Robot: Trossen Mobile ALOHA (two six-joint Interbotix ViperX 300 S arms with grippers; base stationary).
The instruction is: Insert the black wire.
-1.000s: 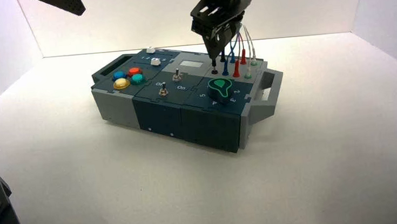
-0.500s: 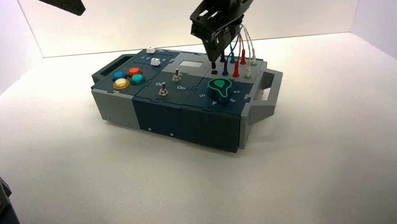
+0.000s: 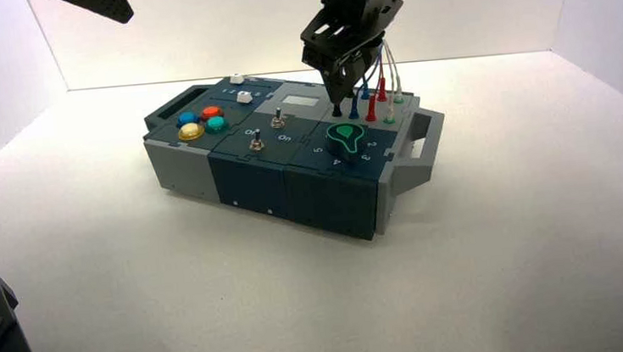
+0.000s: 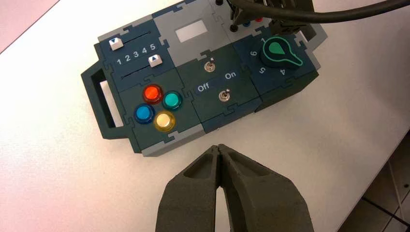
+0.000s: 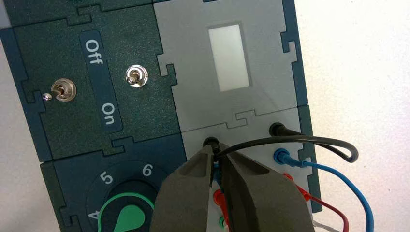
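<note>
Directions use a clock face laid on the high view: 12 o'clock is the far side, 6 o'clock the camera side.

1. Surface (image 3: 219,320): carries the box (image 3: 249,186), which stands slightly turned.
2. Left gripper (image 4: 217,147): idle, beyond the box toward 11 o'clock. Its fingers are together with nothing between them.
3. Right gripper (image 5: 215,151): at work above the grey wire panel (image 5: 261,116), toward 2 o'clock on the box. Its fingers are closed on the near end of the black wire (image 5: 309,139).
4. Dial knob (image 3: 346,141): on the dark panel, on the 6 o'clock side of the wire panel.
5. Other wires: the blue wire (image 5: 345,181), the red wire (image 5: 333,208) and a pale wire (image 3: 394,62) with green plugs, beside the black wire toward 3 o'clock.
6. Far black plug (image 5: 290,132): at the far socket of its pair; it appears inserted.
7. Near black plug (image 3: 336,110): upright at the near socket, under the fingers. Its base appears to meet the panel; full depth cannot be confirmed.

Progress: the task is judged nearly complete. Both ends are at their sockets. Remaining: press the near plug down if it is not fully seated, then release and lift clear. Caution: opening the fingers at an angle could drag the cable or tilt the plug.
</note>
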